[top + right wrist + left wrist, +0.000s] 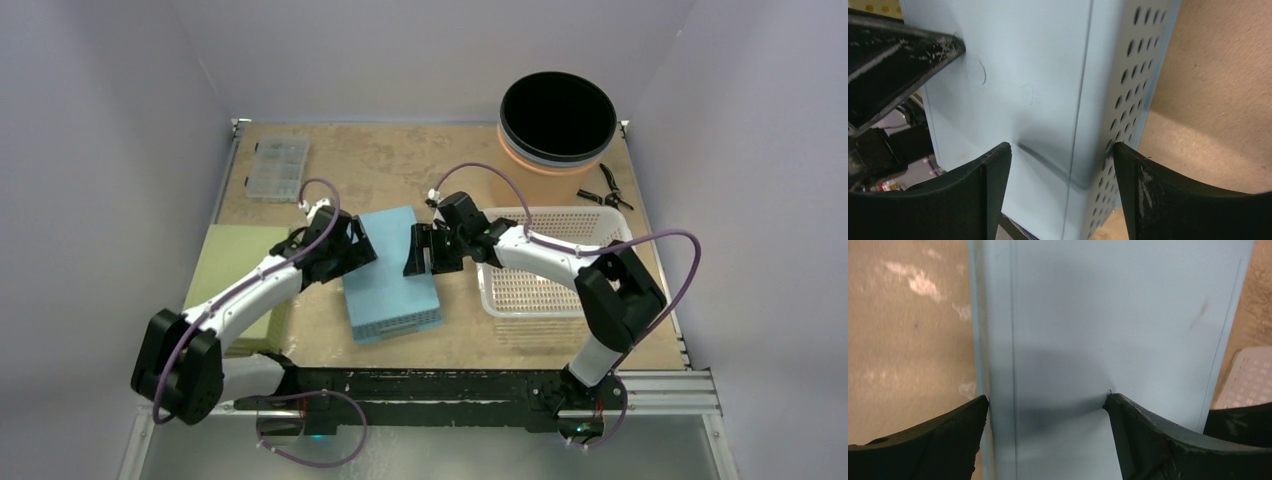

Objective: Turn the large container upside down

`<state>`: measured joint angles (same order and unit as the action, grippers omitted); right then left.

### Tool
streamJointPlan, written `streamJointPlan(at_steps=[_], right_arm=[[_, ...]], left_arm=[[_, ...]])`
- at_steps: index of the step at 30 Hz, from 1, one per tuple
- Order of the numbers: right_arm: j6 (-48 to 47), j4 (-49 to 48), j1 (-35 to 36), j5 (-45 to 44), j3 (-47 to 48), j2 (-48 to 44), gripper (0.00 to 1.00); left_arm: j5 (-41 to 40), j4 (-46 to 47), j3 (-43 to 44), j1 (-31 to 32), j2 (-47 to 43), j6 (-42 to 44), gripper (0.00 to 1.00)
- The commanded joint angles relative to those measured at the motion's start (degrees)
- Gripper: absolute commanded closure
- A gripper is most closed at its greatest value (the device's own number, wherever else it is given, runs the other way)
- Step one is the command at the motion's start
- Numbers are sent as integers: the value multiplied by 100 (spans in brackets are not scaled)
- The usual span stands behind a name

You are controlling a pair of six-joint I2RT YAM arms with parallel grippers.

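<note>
My left end effector [358, 245] and my right end effector [420, 250] each pinch an opposite edge of the large blue container [388, 280], held between them over the middle of the bench [400, 165], flat base facing up.

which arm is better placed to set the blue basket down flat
Right, narrowly. The right tool straddles a corner of the blue basket, one finger on the upturned base, one beside the perforated wall. The left tool straddles the opposite edge, but little wall shows between its fingers.
</note>
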<state>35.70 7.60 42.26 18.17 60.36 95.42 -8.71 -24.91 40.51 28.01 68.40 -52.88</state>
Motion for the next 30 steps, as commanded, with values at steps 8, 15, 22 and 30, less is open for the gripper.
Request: streamJointPlan(at_steps=[8, 15, 22, 30], right_arm=[[-177, 715, 53, -451, 2788, 1481, 20], [-500, 1091, -95, -814, 2963, 1162, 13], [-757, 1039, -84, -945, 2078, 622, 10], [-1570, 881, 310, -1061, 1267, -100, 7]], left_arm=[[1753, 775, 1720, -1692, 1761, 1205, 14], [1313, -157, 2278, -1822, 1331, 2083, 9], [882, -770, 2490, -1819, 800, 2550, 6], [1052, -936, 2082, -1825, -375, 2897, 6]])
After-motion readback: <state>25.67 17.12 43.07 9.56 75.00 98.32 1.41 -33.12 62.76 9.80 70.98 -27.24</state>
